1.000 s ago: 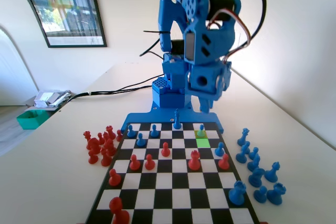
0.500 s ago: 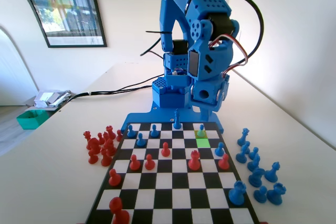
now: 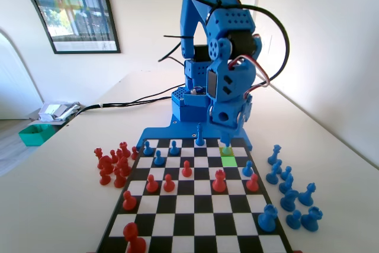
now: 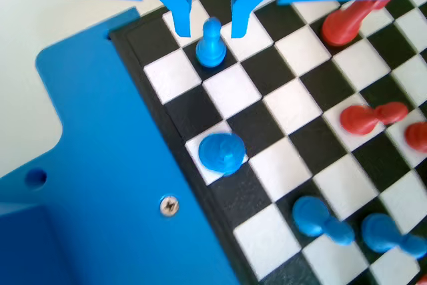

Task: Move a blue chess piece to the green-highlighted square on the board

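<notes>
A small blue pawn (image 4: 211, 46) with a ball head stands on a dark cell near the board's (image 4: 287, 105) edge in the wrist view. My gripper (image 4: 211, 31) is only slightly open, with one jaw on each side of the pawn's head and a gap on both sides. In the fixed view the gripper (image 3: 225, 140) hangs low over the board's (image 3: 183, 205) far right rows, above the paler yellow-green cell (image 3: 225, 152). The bright green square (image 3: 228, 161) lies one cell nearer the camera and is bare.
A taller blue piece (image 3: 200, 134) stands at the far row, with blue pawns (image 3: 159, 158) to its left. Red pawns (image 3: 186, 170) hold the middle rows. Captured red pieces (image 3: 112, 164) cluster off the left edge and blue ones (image 3: 290, 194) off the right.
The arm has folded downward and the gripper has dropped from well above the board to just over the far right cells, around the pawn. No piece has moved.
</notes>
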Tool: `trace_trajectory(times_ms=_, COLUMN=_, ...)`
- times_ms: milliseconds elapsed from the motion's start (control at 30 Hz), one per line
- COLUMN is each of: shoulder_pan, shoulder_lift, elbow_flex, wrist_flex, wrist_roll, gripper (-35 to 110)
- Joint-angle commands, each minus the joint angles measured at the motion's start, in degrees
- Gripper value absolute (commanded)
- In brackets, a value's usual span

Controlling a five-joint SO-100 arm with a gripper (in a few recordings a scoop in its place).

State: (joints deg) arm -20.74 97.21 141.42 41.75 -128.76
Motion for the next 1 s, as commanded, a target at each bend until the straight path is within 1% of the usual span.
trace_trajectory(times_ms=0, shoulder_pan=0.1, shoulder_lift=0.3, elbow_flex=-0.2, wrist_flex=-0.7, wrist_roll=-1.1, gripper=10)
trace_trajectory(times_ms=600, shoulder_pan=0.3, shoulder_lift=-2.5, elbow_flex=-0.4, wrist_flex=-3.6, wrist_roll=-1.6, gripper=10)
trace_trajectory(times_ms=967, shoulder_pan=-0.6, shoulder_lift=-2.5, elbow_flex=2.7, wrist_flex=-7.7, wrist_roll=-1.3, gripper=9)
